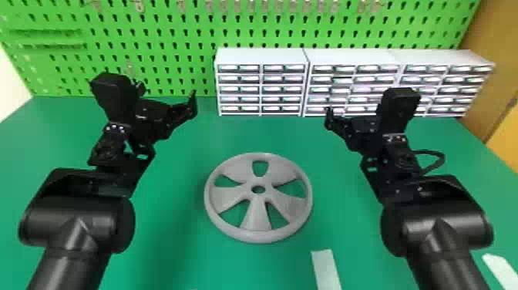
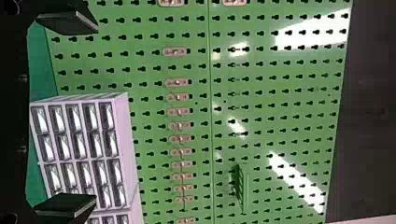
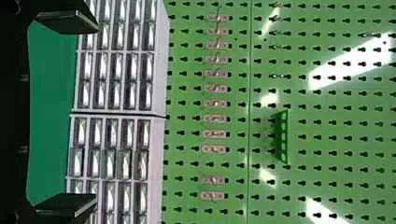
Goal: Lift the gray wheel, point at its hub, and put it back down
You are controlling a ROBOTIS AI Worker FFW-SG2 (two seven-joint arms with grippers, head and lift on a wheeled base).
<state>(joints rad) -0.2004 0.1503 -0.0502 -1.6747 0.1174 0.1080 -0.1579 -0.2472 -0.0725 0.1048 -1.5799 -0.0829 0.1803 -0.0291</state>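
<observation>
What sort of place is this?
Probably a workshop or lab bench: a green pegboard behind, white drawer cabinets before it, and a gray wheel lying on the green tabletop.

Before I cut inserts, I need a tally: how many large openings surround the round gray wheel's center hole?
5 openings in the gray wheel: far, left, right, near left, near right. None looks hidden.

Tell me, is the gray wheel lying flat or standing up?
Lying flat: the gray wheel rests on the green table, its center hole facing up.
</observation>
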